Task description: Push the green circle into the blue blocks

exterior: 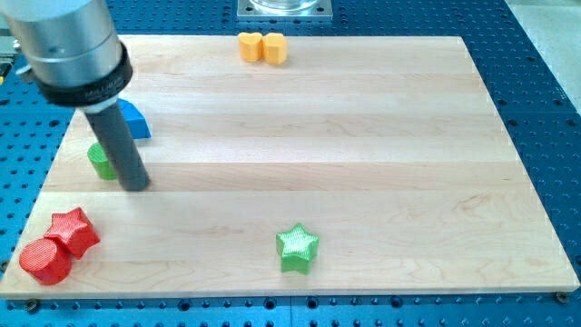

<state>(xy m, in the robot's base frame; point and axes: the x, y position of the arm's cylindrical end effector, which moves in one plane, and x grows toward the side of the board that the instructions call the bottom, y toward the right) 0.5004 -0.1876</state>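
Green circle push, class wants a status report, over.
My tip just right of the green circle block. Blue block close above it. Nothing between them.

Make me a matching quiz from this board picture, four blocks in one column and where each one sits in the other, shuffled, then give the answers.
Blocks:
1. green star
2. yellow blocks
3. red blocks
4. blue block

Places:
A. top edge of the board, near the middle
B. bottom left corner
C. upper left, partly hidden behind the rod
D. near the bottom edge, around the middle

Pairs: 1-D, 2-A, 3-B, 4-C

My tip sits just right of the green circle, below the blue block.
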